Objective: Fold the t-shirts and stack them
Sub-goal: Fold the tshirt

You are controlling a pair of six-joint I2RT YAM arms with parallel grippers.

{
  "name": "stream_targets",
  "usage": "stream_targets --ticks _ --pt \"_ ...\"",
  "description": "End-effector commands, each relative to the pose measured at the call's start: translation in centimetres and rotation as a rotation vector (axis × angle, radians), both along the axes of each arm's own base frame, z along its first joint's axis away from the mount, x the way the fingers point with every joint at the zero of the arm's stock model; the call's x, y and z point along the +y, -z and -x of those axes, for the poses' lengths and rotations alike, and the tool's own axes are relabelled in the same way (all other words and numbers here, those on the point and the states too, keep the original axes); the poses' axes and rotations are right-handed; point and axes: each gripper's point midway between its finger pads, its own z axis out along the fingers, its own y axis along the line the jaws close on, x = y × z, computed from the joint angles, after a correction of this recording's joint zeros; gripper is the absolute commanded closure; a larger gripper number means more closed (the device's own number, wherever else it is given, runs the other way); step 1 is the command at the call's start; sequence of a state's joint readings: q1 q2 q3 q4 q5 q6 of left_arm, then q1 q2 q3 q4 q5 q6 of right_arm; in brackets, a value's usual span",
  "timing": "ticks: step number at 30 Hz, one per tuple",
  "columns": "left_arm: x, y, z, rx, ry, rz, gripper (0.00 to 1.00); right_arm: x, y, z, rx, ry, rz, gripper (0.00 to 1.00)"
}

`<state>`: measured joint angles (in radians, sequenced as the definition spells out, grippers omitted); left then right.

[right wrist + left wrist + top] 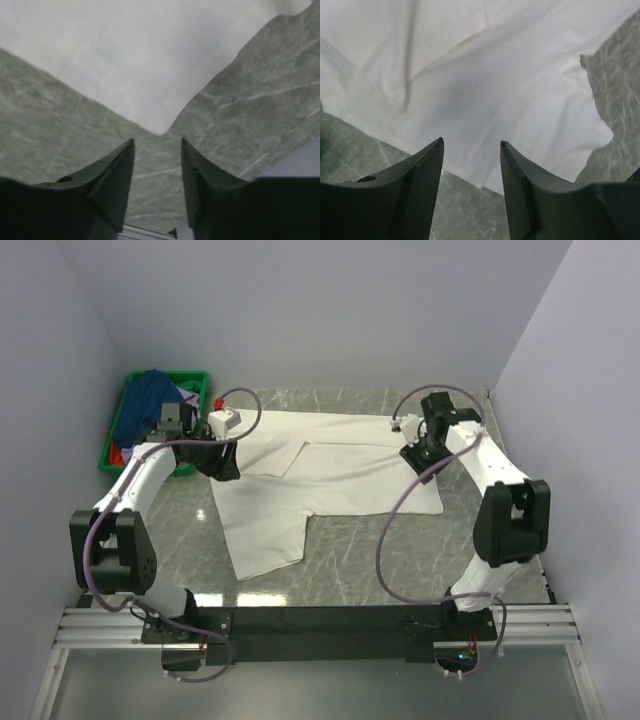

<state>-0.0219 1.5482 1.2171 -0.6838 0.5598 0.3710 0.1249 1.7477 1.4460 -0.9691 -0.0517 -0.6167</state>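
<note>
white shirt (330,475) is laid flat on the table (400,550), spread along the far half from near the far-left corner to short of the right edge. one part is run toward the near edge, left of centre. a flap is folded over the top near the far edge. creases are seen in the cloth at the left end.

left fingers (422,170) are held spread over the shirt's left edge. nothing is pinched, and cloth and bare table are seen through the gap. the tips are held above the cloth, not touching it.

right fingers (112,175) are also spread, nothing between them. they are held above bare table at the shirt's right end, with a cloth corner just ahead of the tips, not gripped.

green crate (112,445) is set at the far-left corner, just beside the left arm. blue shirt (145,400) is heaped inside and draped over the rim. a bit of red is seen low in the crate, but what it is can't be made out.
</note>
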Motion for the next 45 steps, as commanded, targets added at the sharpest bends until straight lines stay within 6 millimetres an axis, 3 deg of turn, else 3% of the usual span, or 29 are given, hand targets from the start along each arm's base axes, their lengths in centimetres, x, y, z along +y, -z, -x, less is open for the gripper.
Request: stream_targets --ticks 1,2,13,17,28,36,45 --pt "0.2 1.7 3.9 0.07 0.107 -0.016 0.45 -0.8 1.7 2.3 0.023 -0.131 0.067 0.54" --pt "0.2 2.2 4.7 0.088 0.116 -0.017 0.45 -1.1 2.8 3.3 0.048 -0.139 0.079 0.55" --pt "1.2 3.8 6.1 0.041 0.146 -0.093 0.44 -2.3 6.9 2.5 0.003 -0.198 0.172 0.58" --pt "1.8 5.0 6.3 0.039 0.171 -0.141 0.45 -2.4 8.4 3.4 0.05 -0.212 0.172 0.6" --pt "2.0 5.9 5.8 0.045 0.172 -0.163 0.46 -2.7 8.8 5.0 0.066 -0.233 0.171 0.59" --pt "2.2 6.1 6.0 0.047 0.181 -0.174 0.46 -2.1 6.5 5.9 0.05 -0.245 0.125 0.59" --pt "2.2 6.5 5.7 0.037 0.199 -0.179 0.45 -2.8 9.0 6.0 0.089 -0.246 0.164 0.6"
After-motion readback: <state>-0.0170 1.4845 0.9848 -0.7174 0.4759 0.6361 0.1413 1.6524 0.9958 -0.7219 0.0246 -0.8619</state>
